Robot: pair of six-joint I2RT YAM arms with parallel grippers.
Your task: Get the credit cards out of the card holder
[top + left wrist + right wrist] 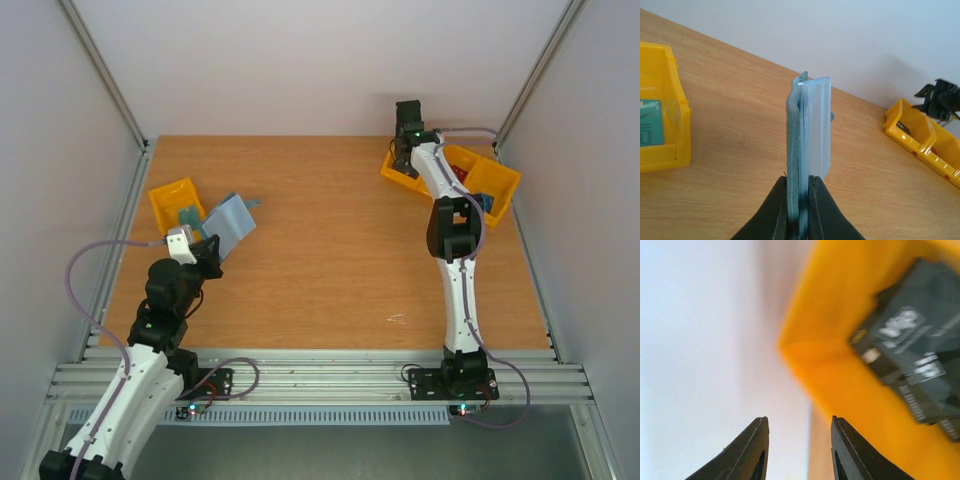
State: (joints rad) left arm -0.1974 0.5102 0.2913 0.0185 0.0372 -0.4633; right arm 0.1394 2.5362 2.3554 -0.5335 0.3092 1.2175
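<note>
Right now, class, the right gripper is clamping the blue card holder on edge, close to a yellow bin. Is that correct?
No. It is the left gripper that is clamping the blue card holder on edge, close to a yellow bin; the left wrist view shows it. The right gripper stands open and empty.

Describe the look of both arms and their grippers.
The left arm and right arm have white shells, black joints and looping grey-purple cables. The left gripper and right gripper each have two black tapered fingers.
</note>
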